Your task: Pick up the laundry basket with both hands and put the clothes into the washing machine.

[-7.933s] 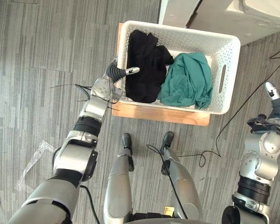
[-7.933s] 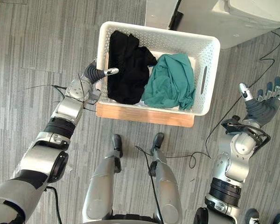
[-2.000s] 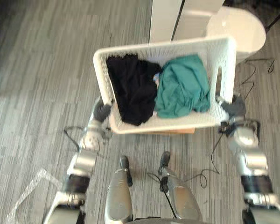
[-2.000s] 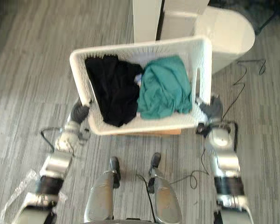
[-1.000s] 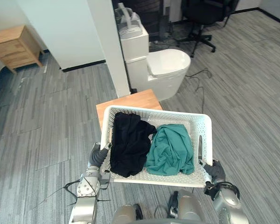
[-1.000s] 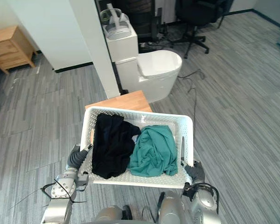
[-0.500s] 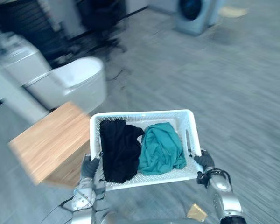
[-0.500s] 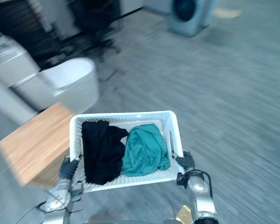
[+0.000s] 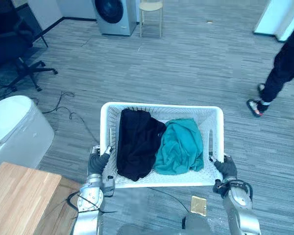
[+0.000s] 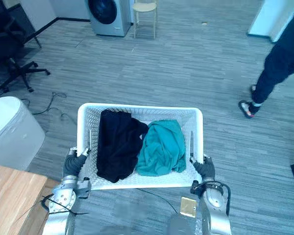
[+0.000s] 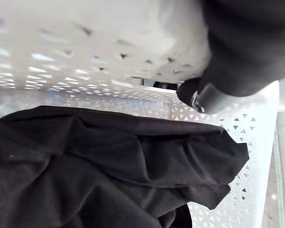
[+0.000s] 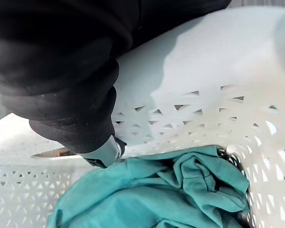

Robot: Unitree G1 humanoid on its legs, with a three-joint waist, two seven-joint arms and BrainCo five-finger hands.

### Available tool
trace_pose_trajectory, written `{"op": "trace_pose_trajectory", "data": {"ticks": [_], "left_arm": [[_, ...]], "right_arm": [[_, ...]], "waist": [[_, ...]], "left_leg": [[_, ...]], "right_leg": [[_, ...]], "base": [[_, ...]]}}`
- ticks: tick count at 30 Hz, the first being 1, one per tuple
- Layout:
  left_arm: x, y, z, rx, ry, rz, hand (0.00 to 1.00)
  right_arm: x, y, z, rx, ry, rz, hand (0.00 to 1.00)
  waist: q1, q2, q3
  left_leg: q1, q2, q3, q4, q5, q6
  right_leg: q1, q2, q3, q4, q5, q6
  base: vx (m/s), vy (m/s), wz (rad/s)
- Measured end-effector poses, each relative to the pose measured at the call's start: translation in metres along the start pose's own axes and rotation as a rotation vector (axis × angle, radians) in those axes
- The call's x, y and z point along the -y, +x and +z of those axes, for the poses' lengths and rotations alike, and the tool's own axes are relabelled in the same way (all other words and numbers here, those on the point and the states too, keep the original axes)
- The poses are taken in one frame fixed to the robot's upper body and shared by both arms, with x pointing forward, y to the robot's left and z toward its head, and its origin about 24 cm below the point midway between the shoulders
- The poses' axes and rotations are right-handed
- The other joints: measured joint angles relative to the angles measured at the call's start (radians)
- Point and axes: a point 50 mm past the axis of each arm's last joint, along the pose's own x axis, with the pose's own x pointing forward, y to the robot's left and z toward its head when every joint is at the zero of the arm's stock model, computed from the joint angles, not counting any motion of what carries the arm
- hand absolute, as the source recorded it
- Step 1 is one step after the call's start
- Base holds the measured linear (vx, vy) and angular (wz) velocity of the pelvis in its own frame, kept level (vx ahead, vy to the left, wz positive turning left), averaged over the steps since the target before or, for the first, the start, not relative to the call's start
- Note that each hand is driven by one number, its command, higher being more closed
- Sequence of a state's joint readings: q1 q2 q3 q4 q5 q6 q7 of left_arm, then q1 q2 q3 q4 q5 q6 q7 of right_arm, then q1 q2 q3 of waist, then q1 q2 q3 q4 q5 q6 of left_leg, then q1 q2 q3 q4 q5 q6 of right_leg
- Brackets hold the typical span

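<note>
Lifted off the wooden stand (image 9: 19, 196) since earlier, the laundry basket (image 9: 161, 181) is hanging above the floor. The left hand (image 9: 98, 163) and right hand (image 9: 227, 168) are gripping its end walls with curled fingers (image 11: 202, 92). A black garment (image 9: 137, 147) is lying at its left end and a teal garment (image 9: 181, 147) at its right end.

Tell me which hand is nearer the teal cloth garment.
Right. The right hand grips the white plastic laundry basket at the end beside the teal cloth garment; the left hand grips the far end, beyond the black cloth garment.
</note>
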State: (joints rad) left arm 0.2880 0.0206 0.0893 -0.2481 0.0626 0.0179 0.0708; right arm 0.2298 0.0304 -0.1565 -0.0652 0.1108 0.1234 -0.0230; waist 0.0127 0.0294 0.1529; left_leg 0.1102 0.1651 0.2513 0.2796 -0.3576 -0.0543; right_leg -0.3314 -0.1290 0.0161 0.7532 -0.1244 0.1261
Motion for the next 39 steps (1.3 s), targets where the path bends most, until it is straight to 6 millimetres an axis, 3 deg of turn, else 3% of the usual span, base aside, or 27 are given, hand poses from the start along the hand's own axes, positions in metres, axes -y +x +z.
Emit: {"op": "trace_pose_trajectory", "data": {"ticks": [1,2,4,6,7,8,9,10,12,14,15,16,17,19,20,23,25,26,27,28,30,31,32,33,35,38,39], "left_arm": [[-0.002,0.000,0.001,0.000,0.020,-0.005,1.00],[-0.002,0.000,0.001,0.001,0.020,-0.005,1.00],[0.001,0.002,0.005,0.020,0.015,-0.014,1.00],[0.008,0.007,0.009,0.030,0.008,-0.035,1.00],[0.009,0.007,0.010,0.032,0.007,-0.041,1.00],[0.010,0.008,0.009,0.032,0.012,-0.041,1.00],[0.013,0.010,0.009,0.030,0.010,-0.044,1.00],[0.020,0.015,0.008,0.022,-0.009,-0.045,1.00],[0.031,0.021,0.006,0.006,-0.013,-0.076,1.00],[0.025,0.010,0.001,-0.010,-0.020,-0.055,1.00],[0.023,0.007,0.002,0.004,-0.037,-0.049,1.00],[0.023,0.007,0.004,0.016,-0.049,-0.049,1.00],[0.023,0.006,0.002,0.010,-0.055,-0.051,1.00],[0.022,0.006,-0.001,-0.002,-0.059,-0.051,1.00],[0.021,0.005,-0.001,-0.006,-0.063,-0.052,1.00],[0.023,0.005,-0.005,-0.024,-0.073,-0.053,1.00],[0.025,0.003,-0.008,-0.041,-0.087,-0.051,1.00],[0.024,0.002,-0.008,-0.043,-0.089,-0.047,1.00],[0.021,0.003,-0.009,-0.048,-0.083,-0.032,1.00],[0.016,0.004,-0.009,-0.053,-0.070,-0.018,1.00],[0.011,0.002,-0.012,-0.070,-0.066,0.004,1.00],[0.011,-0.002,-0.016,-0.087,-0.062,-0.005,1.00],[0.010,-0.004,-0.018,-0.096,-0.054,-0.007,1.00],[0.009,-0.004,-0.018,-0.097,-0.047,-0.009,1.00],[0.007,-0.005,-0.021,-0.121,-0.034,-0.008,1.00],[0.007,-0.007,-0.022,-0.126,-0.027,-0.010,1.00],[0.007,-0.006,-0.019,-0.109,-0.018,-0.022,1.00]], "right_arm": [[-0.001,-0.001,-0.003,-0.011,-0.002,0.004,1.00],[-0.001,-0.001,-0.002,-0.009,-0.002,0.004,1.00],[0.001,0.000,0.000,0.007,0.000,-0.004,1.00],[0.008,0.000,0.002,0.014,0.002,-0.036,1.00],[0.010,0.000,0.002,0.015,0.003,-0.043,1.00],[0.010,-0.001,0.002,0.016,0.001,-0.045,1.00],[0.012,-0.003,0.002,0.017,-0.001,-0.053,1.00],[0.017,-0.001,0.006,0.031,-0.018,-0.072,1.00],[0.024,-0.005,0.008,0.034,-0.028,-0.103,1.00],[0.024,-0.015,0.010,0.045,-0.050,-0.086,1.00],[0.024,-0.015,0.016,0.075,-0.061,-0.081,1.00],[0.025,-0.013,0.018,0.080,-0.069,-0.079,1.00],[0.024,-0.011,0.020,0.083,-0.073,-0.075,1.00],[0.022,-0.011,0.020,0.084,-0.084,-0.076,1.00],[0.023,-0.010,0.020,0.086,-0.094,-0.077,1.00],[0.024,-0.008,0.022,0.089,-0.117,-0.077,1.00],[0.026,-0.005,0.021,0.081,-0.134,-0.073,1.00],[0.025,-0.002,0.021,0.078,-0.135,-0.070,1.00],[0.020,0.005,0.016,0.058,-0.127,-0.055,1.00],[0.016,0.010,0.012,0.035,-0.121,-0.042,1.00],[0.009,0.012,0.012,0.036,-0.113,-0.018,1.00],[0.010,0.008,0.006,0.015,-0.126,-0.023,1.00],[0.010,0.007,0.003,0.003,-0.132,-0.029,1.00],[0.009,0.006,0.001,-0.005,-0.125,-0.029,1.00],[0.009,0.004,-0.004,-0.026,-0.124,-0.034,1.00],[0.008,0.001,-0.007,-0.036,-0.123,-0.032,1.00],[0.008,-0.001,-0.007,-0.033,-0.107,-0.031,1.00]], "waist": [[-0.022,-0.002,-0.001],[-0.029,0.000,-0.002],[-0.047,0.004,-0.001],[-0.065,0.044,0.021],[-0.079,0.047,0.025],[-0.093,0.054,0.028],[-0.100,0.075,0.031],[-0.085,0.135,0.036],[-0.090,0.126,0.041],[-0.100,0.097,0.036],[-0.078,0.116,0.037],[-0.050,0.131,0.032],[-0.035,0.118,0.042],[-0.025,0.077,0.068],[-0.024,0.065,0.073],[-0.013,0.042,0.081],[0.002,0.054,0.071],[0.005,0.059,0.068],[0.016,0.037,0.064],[0.003,0.001,0.045],[0.011,-0.006,0.047],[0.014,-0.024,0.036],[0.007,-0.050,0.032],[-0.002,-0.062,0.032],[-0.014,-0.043,0.043],[-0.027,-0.003,0.045],[-0.039,0.006,0.038]], "left_leg": [[0.025,-0.002,0.001,-0.019,-0.005,0.001],[0.027,-0.002,0.001,-0.033,-0.005,0.000],[0.036,0.002,0.000,-0.061,-0.009,-0.006],[0.092,0.036,0.011,-0.118,-0.009,-0.027],[0.130,0.046,0.012,-0.150,-0.001,-0.042],[0.176,0.058,0.006,-0.165,-0.001,-0.074],[0.188,0.073,-0.005,-0.163,-0.007,-0.090],[0.190,0.132,-0.011,-0.119,0.017,-0.118],[0.184,0.130,-0.083,0.014,0.136,-0.105],[0.090,0.162,-0.108,0.366,0.375,0.000],[-0.027,0.213,-0.129,0.619,0.456,0.029],[-0.156,0.252,-0.139,0.881,0.417,0.044],[-0.258,0.264,-0.134,1.039,0.363,0.091],[-0.358,0.247,-0.082,1.080,0.291,0.144],[-0.393,0.236,-0.067,1.059,0.262,0.141],[-0.526,0.134,-0.036,0.746,0.189,0.110],[-0.528,0.035,-0.043,0.221,0.247,0.015],[-0.528,0.023,-0.053,0.121,0.301,-0.002],[-0.504,-0.016,-0.041,0.109,0.347,0.025],[-0.515,-0.045,-0.019,0.157,0.309,0.071],[-0.582,-0.027,-0.006,0.411,0.260,0.085],[-0.517,-0.067,-0.002,0.374,0.170,0.080],[-0.428,-0.114,0.016,0.347,0.046,0.141],[-0.397,-0.130,0.028,0.347,0.031,0.159],[-0.247,-0.149,0.024,0.290,0.003,0.194],[-0.060,-0.143,-0.017,0.137,0.003,0.194],[-0.001,-0.133,-0.018,0.097,0.004,0.193]], "right_leg": [[-0.039,-0.035,-0.073,0.064,-0.029,-0.058],[-0.056,-0.044,-0.111,0.060,-0.044,-0.079],[-0.116,-0.044,-0.175,-0.012,-0.054,-0.088],[-0.167,-0.004,-0.212,-0.241,-0.004,-0.084],[-0.165,0.013,-0.218,-0.370,0.056,-0.083],[-0.146,0.035,-0.209,-0.488,0.214,-0.087],[-0.127,0.054,-0.207,-0.494,0.305,-0.107],[-0.140,0.086,-0.222,-0.398,0.231,-0.138],[-0.155,0.046,-0.243,-0.172,0.107,-0.147],[-0.030,0.056,-0.258,-0.166,-0.055,-0.160],[0.012,0.097,-0.256,-0.193,-0.082,-0.169],[0.055,0.137,-0.230,-0.216,-0.100,-0.196],[0.129,0.151,-0.224,-0.260,-0.106,-0.198],[0.262,0.143,-0.197,-0.353,-0.115,-0.199],[0.299,0.137,-0.189,-0.382,-0.122,-0.200],[0.393,0.091,-0.160,-0.426,-0.187,-0.172],[0.472,0.046,-0.146,-0.477,-0.227,-0.120],[0.496,0.042,-0.141,-0.496,-0.235,-0.110],[0.527,0.006,-0.116,-0.519,-0.243,-0.098],[0.528,-0.038,-0.095,-0.525,-0.199,-0.056],[0.510,-0.054,-0.036,-0.362,-0.151,0.015],[0.446,-0.085,-0.017,-0.136,-0.104,0.060],[0.360,-0.131,0.005,0.111,0.045,0.063],[0.314,-0.151,0.015,0.221,0.116,0.040],[0.163,-0.163,-0.037,0.492,0.054,-0.058],[0.080,-0.106,-0.141,0.430,-0.061,-0.089],[0.043,-0.086,-0.198,0.293,-0.109,-0.090]], "base": [[0.17,0.019,-0.15],[0.20,0.018,-0.05],[0.32,-0.040,0.02],[0.49,-0.137,0.17],[0.55,-0.174,0.27],[0.48,-0.163,0.32],[0.59,-0.196,0.03],[0.58,-0.218,0.05],[0.58,-0.279,0.20],[0.68,-0.363,-0.05],[0.73,-0.269,-0.76],[0.70,-0.160,-0.98],[0.55,-0.097,-0.80],[0.49,-0.045,-0.35],[0.51,0.010,-0.25],[0.52,0.139,-0.19],[0.69,0.304,-0.21],[0.51,0.249,-0.23],[0.52,0.220,-0.16],[0.66,0.317,-0.06],[0.72,0.392,0.08],[0.77,0.421,0.11],[0.63,0.340,0.20],[0.56,0.192,0.30],[0.74,0.159,0.21],[0.63,0.079,0.15],[0.61,-0.003,0.42]]}}
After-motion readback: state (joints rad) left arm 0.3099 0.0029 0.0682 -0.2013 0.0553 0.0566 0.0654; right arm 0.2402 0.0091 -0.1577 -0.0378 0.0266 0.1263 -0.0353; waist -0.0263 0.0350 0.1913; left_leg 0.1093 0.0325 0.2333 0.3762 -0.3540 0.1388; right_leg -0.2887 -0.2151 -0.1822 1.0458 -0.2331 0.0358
